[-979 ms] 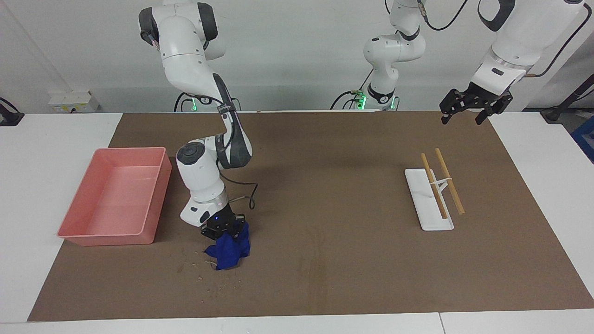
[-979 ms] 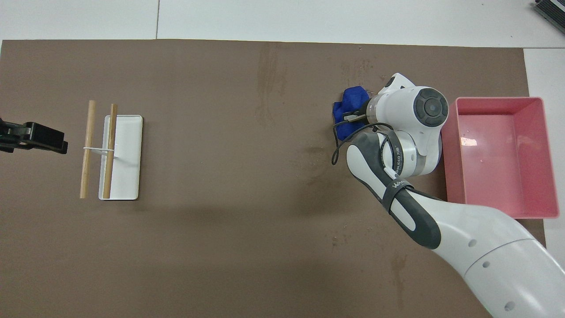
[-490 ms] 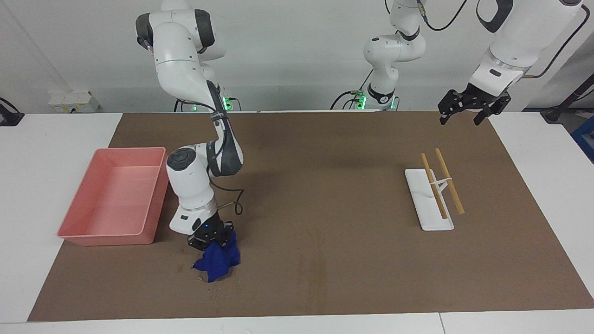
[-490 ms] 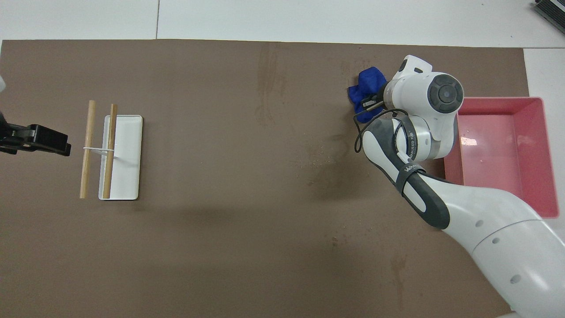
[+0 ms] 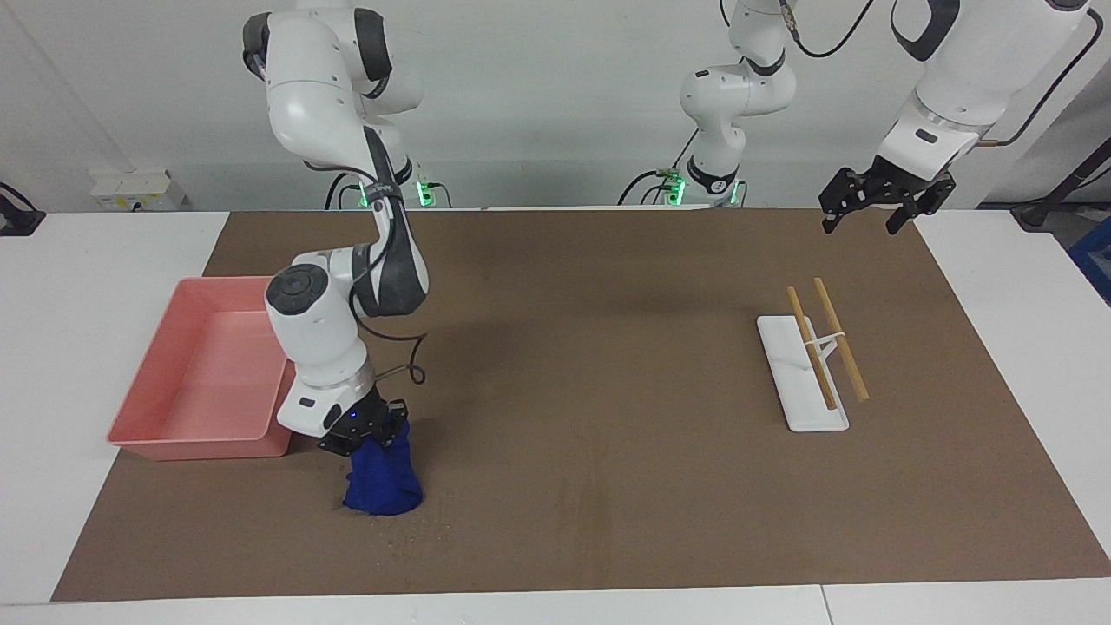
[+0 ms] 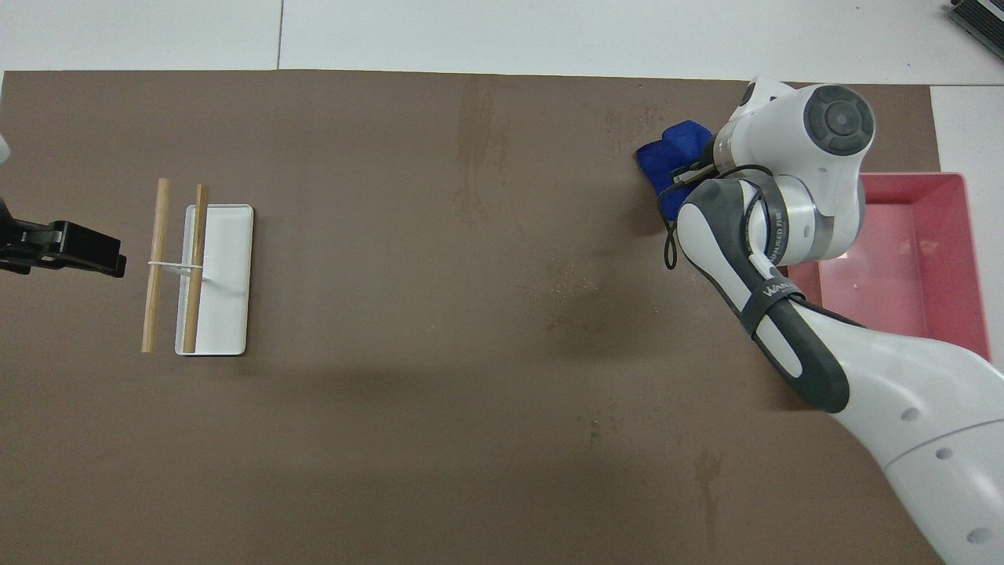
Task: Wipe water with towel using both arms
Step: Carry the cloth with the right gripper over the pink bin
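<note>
My right gripper (image 5: 369,434) is shut on a bunched blue towel (image 5: 383,488), whose lower end hangs just over the brown mat beside the pink bin's corner that lies farthest from the robots. The towel also shows in the overhead view (image 6: 667,154), partly under the right wrist. A faint scatter of tiny pale water specks (image 5: 406,540) lies on the mat just farther from the robots than the towel. More specks (image 6: 566,286) lie toward the table's middle. My left gripper (image 5: 875,208) hangs open and empty in the air over the mat's edge at the left arm's end, and it waits there (image 6: 64,249).
A pink bin (image 5: 165,421) stands at the right arm's end (image 6: 953,235). A white tray (image 5: 785,365) with two tied wooden sticks (image 5: 838,338) lies toward the left arm's end. A brown mat (image 5: 608,391) covers the white table.
My right gripper has lifted the towel off the mat and moved it toward the pink bin and a little farther from the robots, over some of the specks. The left gripper has barely moved.
</note>
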`<state>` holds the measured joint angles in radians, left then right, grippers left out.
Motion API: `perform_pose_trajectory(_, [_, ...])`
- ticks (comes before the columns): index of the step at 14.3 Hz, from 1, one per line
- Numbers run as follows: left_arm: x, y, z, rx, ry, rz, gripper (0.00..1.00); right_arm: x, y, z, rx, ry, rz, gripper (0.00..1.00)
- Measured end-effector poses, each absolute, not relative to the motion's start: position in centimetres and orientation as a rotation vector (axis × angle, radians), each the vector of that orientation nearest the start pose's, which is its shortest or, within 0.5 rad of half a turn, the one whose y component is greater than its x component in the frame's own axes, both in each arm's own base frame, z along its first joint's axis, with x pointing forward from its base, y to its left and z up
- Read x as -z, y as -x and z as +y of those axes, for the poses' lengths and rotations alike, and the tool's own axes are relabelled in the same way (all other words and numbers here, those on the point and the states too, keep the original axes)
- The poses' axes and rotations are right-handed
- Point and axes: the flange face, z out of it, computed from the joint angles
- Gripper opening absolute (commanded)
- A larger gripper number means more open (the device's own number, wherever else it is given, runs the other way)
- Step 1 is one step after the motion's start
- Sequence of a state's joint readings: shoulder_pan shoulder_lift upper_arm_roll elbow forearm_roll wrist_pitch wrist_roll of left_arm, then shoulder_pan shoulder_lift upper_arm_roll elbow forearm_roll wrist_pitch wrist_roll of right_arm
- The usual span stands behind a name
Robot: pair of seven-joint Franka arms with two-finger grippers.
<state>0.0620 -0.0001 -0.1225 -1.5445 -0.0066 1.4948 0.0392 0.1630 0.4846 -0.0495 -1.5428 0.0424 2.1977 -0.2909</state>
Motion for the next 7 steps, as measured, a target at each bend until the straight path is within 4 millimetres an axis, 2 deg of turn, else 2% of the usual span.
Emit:
perform_pose_trajectory(2, [-63.0, -54.6, -3.4, -0.078, 3.143, 0.157, 1.0, -45.4, -67.6, 7.2, 0.182, 3.075, -0.591, 0.0])
perform_pose_trajectory(4, [-63.0, -54.6, -3.4, -0.078, 3.143, 0.157, 1.0, -51.2, -64.7, 4.2, 0.118, 3.066, -0.619, 0.0])
perform_pose_trajectory(6, [-63.0, -54.6, -3.4, -0.079, 3.143, 0.157, 1.0, -55.2, -61.9, 0.9, 0.053, 3.054, -0.644, 0.0])
perform_pose_trajectory(7, [-63.0, -54.6, -3.4, -0.079, 3.143, 0.157, 1.0, -56.2, -60.9, -0.8, 0.03, 3.046, -0.666, 0.0])
